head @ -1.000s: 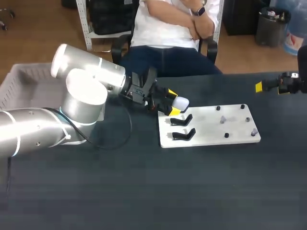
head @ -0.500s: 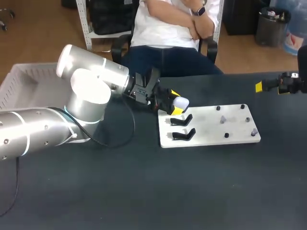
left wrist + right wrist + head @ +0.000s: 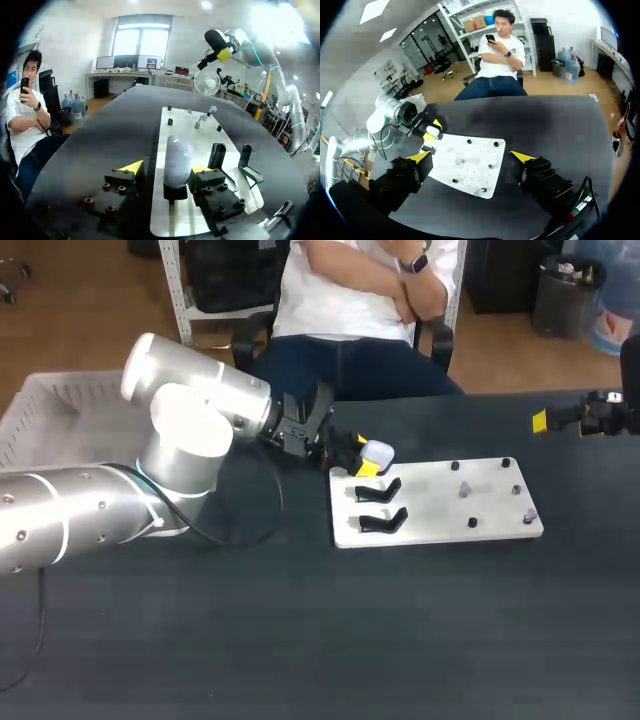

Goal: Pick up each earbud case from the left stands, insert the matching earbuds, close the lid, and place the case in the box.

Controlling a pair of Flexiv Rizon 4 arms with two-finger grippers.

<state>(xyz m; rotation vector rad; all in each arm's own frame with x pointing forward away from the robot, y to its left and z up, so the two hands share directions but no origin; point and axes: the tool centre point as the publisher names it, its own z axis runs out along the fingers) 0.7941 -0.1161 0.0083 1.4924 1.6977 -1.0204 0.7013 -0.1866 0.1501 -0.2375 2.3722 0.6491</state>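
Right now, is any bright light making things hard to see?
Left wrist view: ceiling glare whitens part of my right arm, and the earbud case shines pale. Head view: even light, no glare on the table. Right wrist view: the white board stands out clearly.

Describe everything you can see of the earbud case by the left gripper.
The earbud case is a small, smooth, rounded shell, white with a faint lavender tint and glossy like plastic. It appears closed, though no lid seam can be made out. It sits lengthwise on a black stand at the near end of the white board. It lies between the open fingers of the left gripper, close against one finger, with a visible gap to the other.
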